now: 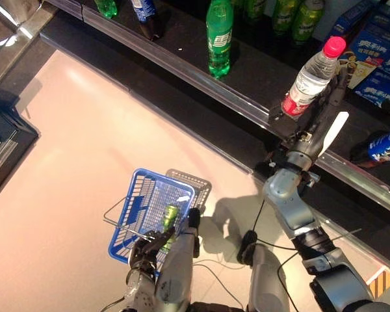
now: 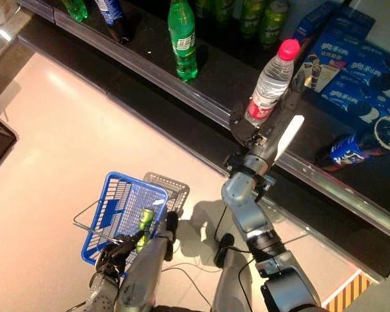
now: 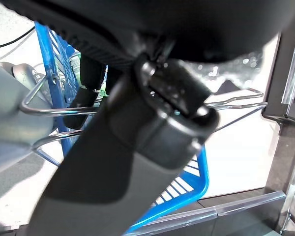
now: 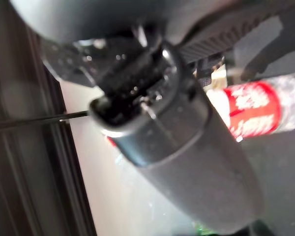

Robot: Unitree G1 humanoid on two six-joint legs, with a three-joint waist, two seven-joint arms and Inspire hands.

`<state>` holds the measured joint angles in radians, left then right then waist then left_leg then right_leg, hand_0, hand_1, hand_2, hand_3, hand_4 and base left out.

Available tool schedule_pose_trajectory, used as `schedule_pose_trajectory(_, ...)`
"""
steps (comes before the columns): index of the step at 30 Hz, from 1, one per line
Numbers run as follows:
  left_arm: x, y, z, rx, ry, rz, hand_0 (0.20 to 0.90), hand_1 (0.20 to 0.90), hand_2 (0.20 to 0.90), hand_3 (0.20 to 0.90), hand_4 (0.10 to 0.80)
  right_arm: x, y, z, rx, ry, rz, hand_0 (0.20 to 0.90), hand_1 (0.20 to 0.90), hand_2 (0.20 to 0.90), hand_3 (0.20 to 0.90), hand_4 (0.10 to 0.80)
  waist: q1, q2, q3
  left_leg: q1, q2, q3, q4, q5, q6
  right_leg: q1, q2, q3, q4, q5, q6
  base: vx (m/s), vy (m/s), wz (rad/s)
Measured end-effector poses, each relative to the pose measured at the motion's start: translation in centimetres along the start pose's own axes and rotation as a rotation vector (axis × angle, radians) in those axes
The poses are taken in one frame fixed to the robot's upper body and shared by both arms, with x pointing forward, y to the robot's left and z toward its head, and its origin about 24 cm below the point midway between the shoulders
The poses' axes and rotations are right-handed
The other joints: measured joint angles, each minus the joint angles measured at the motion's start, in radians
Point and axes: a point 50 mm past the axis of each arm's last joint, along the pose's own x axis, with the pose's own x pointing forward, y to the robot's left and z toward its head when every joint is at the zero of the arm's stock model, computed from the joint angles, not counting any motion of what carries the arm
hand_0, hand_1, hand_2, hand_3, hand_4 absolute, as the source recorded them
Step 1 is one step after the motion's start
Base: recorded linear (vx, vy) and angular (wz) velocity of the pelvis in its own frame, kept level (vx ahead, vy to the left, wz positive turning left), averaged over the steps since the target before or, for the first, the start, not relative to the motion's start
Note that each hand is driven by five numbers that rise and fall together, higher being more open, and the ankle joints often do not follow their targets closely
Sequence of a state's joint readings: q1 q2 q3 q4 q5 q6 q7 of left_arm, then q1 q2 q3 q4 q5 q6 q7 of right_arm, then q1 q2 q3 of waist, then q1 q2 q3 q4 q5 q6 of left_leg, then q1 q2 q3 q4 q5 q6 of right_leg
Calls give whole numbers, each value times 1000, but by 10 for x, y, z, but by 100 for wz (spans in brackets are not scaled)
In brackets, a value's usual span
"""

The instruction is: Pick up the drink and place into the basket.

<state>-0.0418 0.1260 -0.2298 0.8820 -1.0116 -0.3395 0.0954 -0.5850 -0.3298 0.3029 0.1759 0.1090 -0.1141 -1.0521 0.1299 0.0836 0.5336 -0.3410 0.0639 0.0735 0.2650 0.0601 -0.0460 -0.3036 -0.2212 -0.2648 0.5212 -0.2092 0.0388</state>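
Note:
A clear water bottle [image 1: 310,78] with a pink cap and a red label [image 4: 250,115] stands tilted at the front of the dark shelf [image 1: 247,84]. My right hand [image 1: 322,114] is open around it, dark fingers behind it and the white-covered thumb below. A blue basket [image 1: 140,175] hangs low on the left over the pale floor, a green can [image 1: 170,216] lying inside. My left hand [image 1: 148,250] is curled round its wire handle [image 3: 54,110].
A green bottle [image 1: 219,39] and several more bottles stand further back on the shelf. Blue boxes [image 1: 383,58] and a standing blue-labelled bottle [image 1: 385,144] are at the right. The blue basket's shadow falls beside it. A metal rail [image 1: 182,71] edges the shelf.

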Motion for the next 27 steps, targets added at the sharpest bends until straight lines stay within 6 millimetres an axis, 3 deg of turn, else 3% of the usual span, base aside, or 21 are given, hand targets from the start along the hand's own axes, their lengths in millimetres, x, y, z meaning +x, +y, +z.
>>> schedule_pose_trajectory(7, 0, -2, 1, -1, -1, -10, 300, 300, 300, 200, 100, 16, 5, 9, 39, 19, -55, 900, 900, 900, 900, 800, 7, 1, 0, -34, -3, -4, 18, 0, 4, -30, -5, -2, 16, -1, 0, 35, 4, 2)
schedule_pose_trajectory(14, 1, -4, 1, 3, 4, -16, 300, 300, 300, 200, 100, 23, -2, 1, 24, 74, -125, 900, 900, 900, 900, 800, 31, 3, 1, -39, -4, -6, 24, -1, 4, -34, -7, -2, 21, -1, 0, 18, 9, 0)
schedule_pose_trajectory(27, 2, -6, 3, -2, 11, -24, 300, 300, 300, 200, 100, 50, -13, 2, 56, 124, -242, 900, 900, 900, 900, 800, 33, 5, 2, -100, -14, -12, 56, -8, 13, -90, -21, -1, 57, -3, 2, 2, 7, 1)
